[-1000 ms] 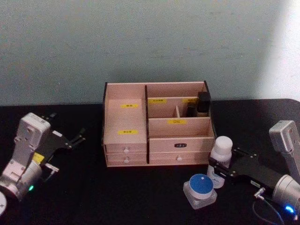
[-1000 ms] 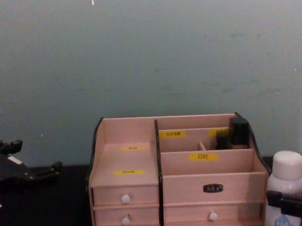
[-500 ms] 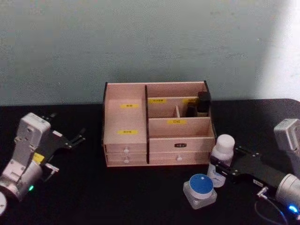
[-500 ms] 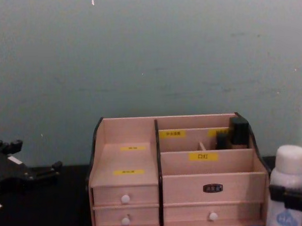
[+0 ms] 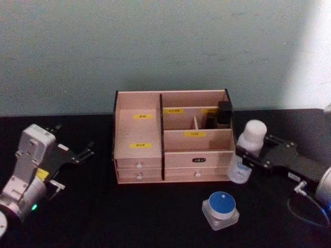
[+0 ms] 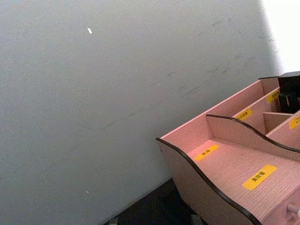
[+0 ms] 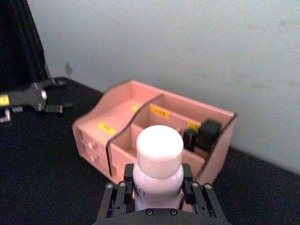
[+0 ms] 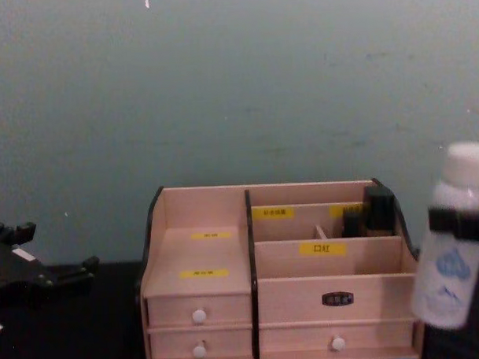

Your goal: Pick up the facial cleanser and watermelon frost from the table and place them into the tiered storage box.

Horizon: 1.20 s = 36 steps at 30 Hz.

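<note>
My right gripper point(image 5: 247, 157) is shut on the facial cleanser point(image 5: 246, 149), a white bottle with a rounded cap, held tilted in the air just right of the tiered storage box point(image 5: 172, 136). From the chest the facial cleanser point(image 8: 453, 235) hangs clear of the table beside the tiered storage box point(image 8: 278, 273). The right gripper point(image 7: 158, 187) clamps the facial cleanser point(image 7: 158, 166) at its shoulder, with the tiered storage box point(image 7: 150, 133) beyond. The watermelon frost point(image 5: 221, 208), a squat jar with a blue lid, rests on the table in front of the box's right end. My left gripper point(image 5: 85, 151) is open at the far left.
Dark small bottles point(image 5: 222, 113) stand in the box's back right compartment. The black table point(image 5: 155, 212) spreads in front of the box. A pale wall point(image 5: 155, 46) rises right behind it. A cable point(image 5: 310, 217) loops at the right front edge.
The right gripper has lifted the facial cleanser off the table and raised it nearly straight up, beside the box's right side. The left arm and the jar have stayed put.
</note>
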Available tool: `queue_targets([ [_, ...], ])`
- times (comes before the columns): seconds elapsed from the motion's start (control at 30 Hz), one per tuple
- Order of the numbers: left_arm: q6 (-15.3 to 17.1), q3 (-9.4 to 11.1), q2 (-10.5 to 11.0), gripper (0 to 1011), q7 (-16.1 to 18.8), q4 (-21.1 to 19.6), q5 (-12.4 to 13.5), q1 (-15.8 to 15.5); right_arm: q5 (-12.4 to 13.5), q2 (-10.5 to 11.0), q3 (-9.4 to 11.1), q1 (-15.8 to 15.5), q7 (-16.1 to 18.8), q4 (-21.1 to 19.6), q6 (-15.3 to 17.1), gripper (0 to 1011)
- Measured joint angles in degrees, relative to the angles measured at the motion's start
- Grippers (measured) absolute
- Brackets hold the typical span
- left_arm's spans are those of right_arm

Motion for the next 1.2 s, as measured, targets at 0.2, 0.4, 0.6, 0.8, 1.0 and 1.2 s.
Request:
queue_targets([
  [0.2,0.0,0.0,0.0,1001,0.0,0.0,0.0,0.0,0.6,-1.3,-1.8,4.6,0.0,1.0,0.0,591],
  [0.4,0.0,0.0,0.0,1001,0.0,0.0,0.0,0.0,0.5,-3.6,-4.5,10.4,0.1,3.9,0.1,591],
  [0.6,0.0,0.0,0.0,1001,0.0,0.0,0.0,0.0,0.0,-6.6,-7.6,16.8,0.3,8.8,0.6,591],
  [0.8,0.0,0.0,0.0,1001,0.0,0.0,0.0,0.0,-1.2,-9.3,-9.9,21.8,0.1,14.0,1.0,592],
  [1.0,0.0,0.0,0.0,1001,0.0,0.0,0.0,0.0,-2.3,-12.2,-11.4,26.4,-0.3,20.4,1.3,592],
  [1.2,0.0,0.0,0.0,1001,0.0,0.0,0.0,0.0,-3.3,-14.4,-12.4,29.2,0.0,24.7,1.1,591],
])
